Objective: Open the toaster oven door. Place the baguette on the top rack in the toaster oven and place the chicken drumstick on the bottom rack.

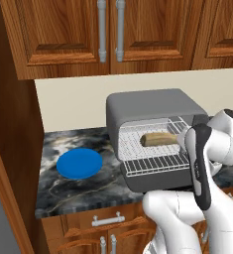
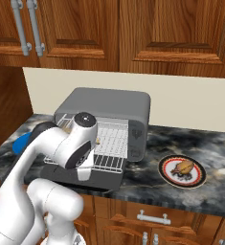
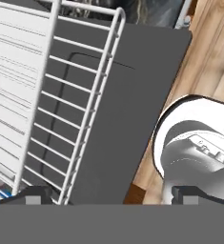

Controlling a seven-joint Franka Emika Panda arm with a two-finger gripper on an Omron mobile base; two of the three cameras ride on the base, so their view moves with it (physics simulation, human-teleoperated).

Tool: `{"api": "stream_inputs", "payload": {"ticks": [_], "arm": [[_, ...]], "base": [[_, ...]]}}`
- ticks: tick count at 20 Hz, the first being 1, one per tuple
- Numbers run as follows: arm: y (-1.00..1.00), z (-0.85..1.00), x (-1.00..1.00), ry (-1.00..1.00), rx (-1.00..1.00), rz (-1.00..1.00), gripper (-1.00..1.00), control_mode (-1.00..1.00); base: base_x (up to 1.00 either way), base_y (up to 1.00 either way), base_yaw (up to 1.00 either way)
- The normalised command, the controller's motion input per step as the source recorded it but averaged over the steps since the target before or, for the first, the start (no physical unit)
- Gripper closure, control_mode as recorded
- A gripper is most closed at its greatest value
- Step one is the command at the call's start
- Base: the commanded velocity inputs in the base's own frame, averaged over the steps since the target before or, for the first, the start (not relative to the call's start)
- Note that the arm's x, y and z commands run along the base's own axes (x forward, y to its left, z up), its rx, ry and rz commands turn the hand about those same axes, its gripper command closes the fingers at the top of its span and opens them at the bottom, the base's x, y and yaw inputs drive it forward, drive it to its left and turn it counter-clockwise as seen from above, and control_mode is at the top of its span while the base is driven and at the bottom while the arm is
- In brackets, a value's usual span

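baguette (image 1: 159, 139) on top rack (image 1: 152, 130), end effector (image 3: 108, 193) nearby (open)

Looked like a pretty standard kitchen corner. Had warm brown wooden upper cabinets (image 1: 108, 34) with long silver handles (image 1: 111, 30) (mounted vertically, side by side). Had a plain cream wall (image 2: 190, 103) running under those. Sat on a dark marbled stone counter (image 1: 73, 191) with pale veins. Continued below with matching wooden drawers (image 2: 152, 220) and silver pulls. Was lit evenly, with soft shadows.
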Motion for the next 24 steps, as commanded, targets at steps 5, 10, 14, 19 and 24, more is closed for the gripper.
{"api": "stream_inputs", "payload": {"ticks": [5, 10, 14, 19, 24], "arm": [[-0.07, -0.07, 0.24, 0.0, 0.0, 0.0, -1.0, -1.0], [-0.06, -0.05, -0.27, -0.09, -0.01, 0.15, -1.0, -1.0], [0.02, 0.0, -0.18, -0.05, -0.07, 0.45, -1.0, -1.0], [0.07, -0.02, 0.19, 0.0, -0.12, 0.47, -1.0, -1.0], [0.02, -0.12, 0.2, 0.0, -0.14, 0.35, -1.0, -1.0]], "base": [[0.0, 0.0, 0.0], [0.0, 0.0, 0.0], [0.0, 0.0, 0.0], [0.0, 0.0, 0.0], [0.0, 0.0, 0.0]]}}
